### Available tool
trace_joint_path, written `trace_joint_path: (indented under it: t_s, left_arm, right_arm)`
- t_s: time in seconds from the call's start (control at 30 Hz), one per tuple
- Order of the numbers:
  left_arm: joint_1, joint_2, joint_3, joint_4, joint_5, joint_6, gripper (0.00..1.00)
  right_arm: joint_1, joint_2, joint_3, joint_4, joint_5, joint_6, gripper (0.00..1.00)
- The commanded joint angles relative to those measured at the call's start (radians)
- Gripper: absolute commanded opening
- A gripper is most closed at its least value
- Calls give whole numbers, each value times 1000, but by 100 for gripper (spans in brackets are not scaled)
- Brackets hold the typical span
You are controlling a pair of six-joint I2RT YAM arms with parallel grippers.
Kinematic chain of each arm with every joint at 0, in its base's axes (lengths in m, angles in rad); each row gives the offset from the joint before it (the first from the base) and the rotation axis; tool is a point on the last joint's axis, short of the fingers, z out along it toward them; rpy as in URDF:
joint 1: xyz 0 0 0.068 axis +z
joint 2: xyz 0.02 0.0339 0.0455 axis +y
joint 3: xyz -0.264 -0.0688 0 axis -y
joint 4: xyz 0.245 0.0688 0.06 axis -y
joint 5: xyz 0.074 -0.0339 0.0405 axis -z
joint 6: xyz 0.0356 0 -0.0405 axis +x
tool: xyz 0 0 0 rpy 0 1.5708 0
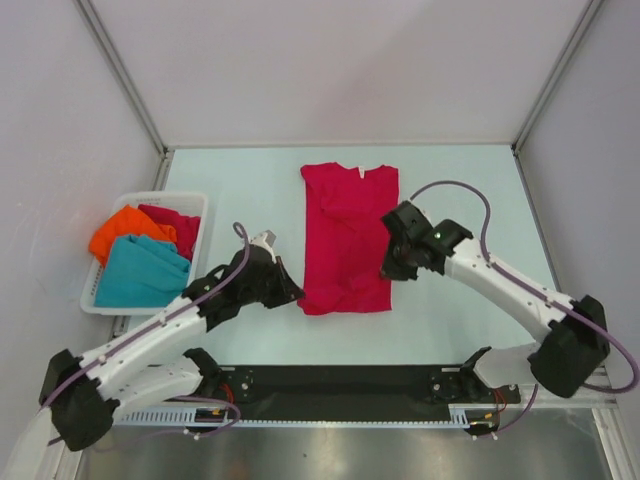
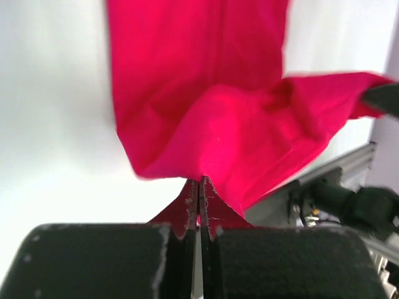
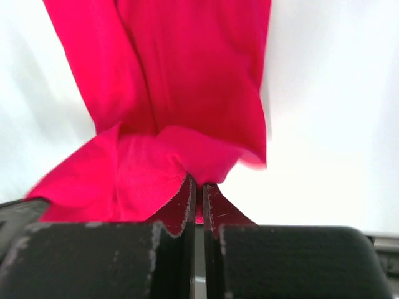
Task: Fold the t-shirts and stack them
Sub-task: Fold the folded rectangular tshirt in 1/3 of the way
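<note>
A red t-shirt lies in the middle of a pale table. It is folded into a long strip, with the collar at the far end and the hem toward the robot. The near end is lifted and rumpled.

The left gripper has its fingers pressed together on the hem's near-left corner. The right gripper pinches the right edge a little farther up (both wrist views show cloth caught between closed fingers).

To the left, well apart from this shirt, a white basket holds an orange shirt, a teal shirt and a second red shirt, all bunched.

The likely next step is carrying the hem toward the collar. Several things could go wrong:
- Each pinch holds only a small bite of fabric, so a corner could slip out mid-lift.
- The two grips are not level with each other along the shirt, so the fold could land crooked.
- Loose layers underneath may drag and undo the lengthwise fold.
</note>
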Motion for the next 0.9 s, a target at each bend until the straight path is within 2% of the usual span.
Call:
trace_joint_path:
  t_s: [0.0, 0.13, 0.33, 0.5, 0.87]
  left_arm:
    - [102, 189, 94, 157, 157, 132, 0]
    - [151, 395, 188, 194, 193, 166, 0]
    - [211, 570, 323, 217, 256, 195, 0]
    - [248, 636, 374, 220, 293, 210, 0]
    - [302, 704, 323, 289, 331, 189, 0]
  right_arm:
    - [-106, 130, 168, 112, -44, -178, 0]
    - [-181, 271, 298, 120, -62, -234, 0]
    - [-249, 408, 403, 126, -90, -274, 0]
    - [-266, 462, 412, 123, -88, -285, 0]
    - [-290, 528, 403, 140, -90, -296, 0]
